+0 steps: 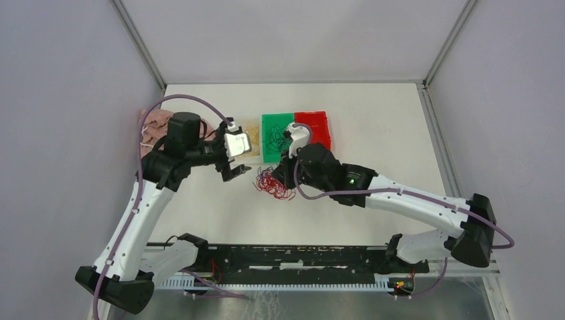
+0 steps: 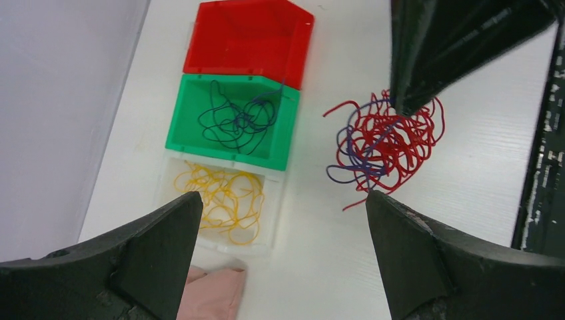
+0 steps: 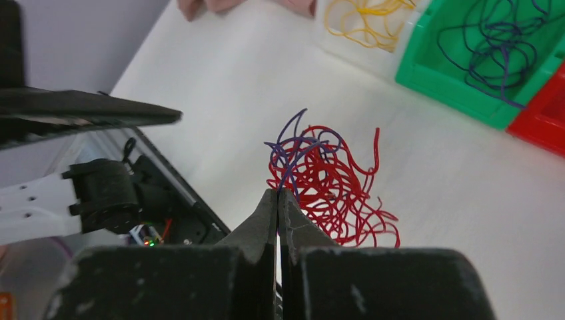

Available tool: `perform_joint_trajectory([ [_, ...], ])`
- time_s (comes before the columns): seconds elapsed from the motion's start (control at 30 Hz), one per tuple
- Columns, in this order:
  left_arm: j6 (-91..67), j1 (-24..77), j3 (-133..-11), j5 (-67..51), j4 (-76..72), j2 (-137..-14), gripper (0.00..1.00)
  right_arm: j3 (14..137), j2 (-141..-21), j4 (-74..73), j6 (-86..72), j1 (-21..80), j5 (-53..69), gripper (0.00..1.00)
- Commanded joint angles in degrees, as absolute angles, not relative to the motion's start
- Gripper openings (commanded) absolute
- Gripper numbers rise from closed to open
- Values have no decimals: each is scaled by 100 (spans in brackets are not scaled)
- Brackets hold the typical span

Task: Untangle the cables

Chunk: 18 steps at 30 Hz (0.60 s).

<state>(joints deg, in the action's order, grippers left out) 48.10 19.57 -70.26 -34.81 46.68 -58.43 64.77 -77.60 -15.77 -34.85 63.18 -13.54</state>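
Note:
A tangle of red and dark purple cables (image 1: 273, 181) lies on the white table in front of the bins; it also shows in the left wrist view (image 2: 386, 143) and the right wrist view (image 3: 330, 183). My right gripper (image 3: 278, 193) is shut on a purple cable (image 3: 288, 165) at the tangle. It shows in the top view (image 1: 280, 175) and from the left wrist (image 2: 408, 100). My left gripper (image 2: 283, 200) is open and empty, hovering left of the tangle (image 1: 234, 172). Yellow cables (image 2: 223, 197) lie in a clear bin, and purple cables (image 2: 236, 120) lie in a green bin.
Three bins stand in a row behind the tangle: a clear bin (image 2: 276, 210), a green bin (image 2: 176, 127) and a red bin (image 2: 243, 40) with nothing in it. A pink cloth (image 1: 156, 125) lies left of the clear bin. A black rail (image 1: 300, 257) runs along the near edge.

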Motion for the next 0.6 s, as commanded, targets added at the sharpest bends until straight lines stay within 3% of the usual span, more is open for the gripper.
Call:
perform_joint_trajectory([
  [0.0,5305,1940,-6748,-4518,4707,-5531,99,6254,-7327,-750,-3038,6111,109,0],
  [0.27,5273,2075,-6610,-5129,4410,-5646,91,6304,-7327,-383,-3097,5961,1189,0],
  [0.57,5512,2771,-6230,-4756,4344,-5558,86,6344,-7487,127,-3464,5922,1817,0],
])
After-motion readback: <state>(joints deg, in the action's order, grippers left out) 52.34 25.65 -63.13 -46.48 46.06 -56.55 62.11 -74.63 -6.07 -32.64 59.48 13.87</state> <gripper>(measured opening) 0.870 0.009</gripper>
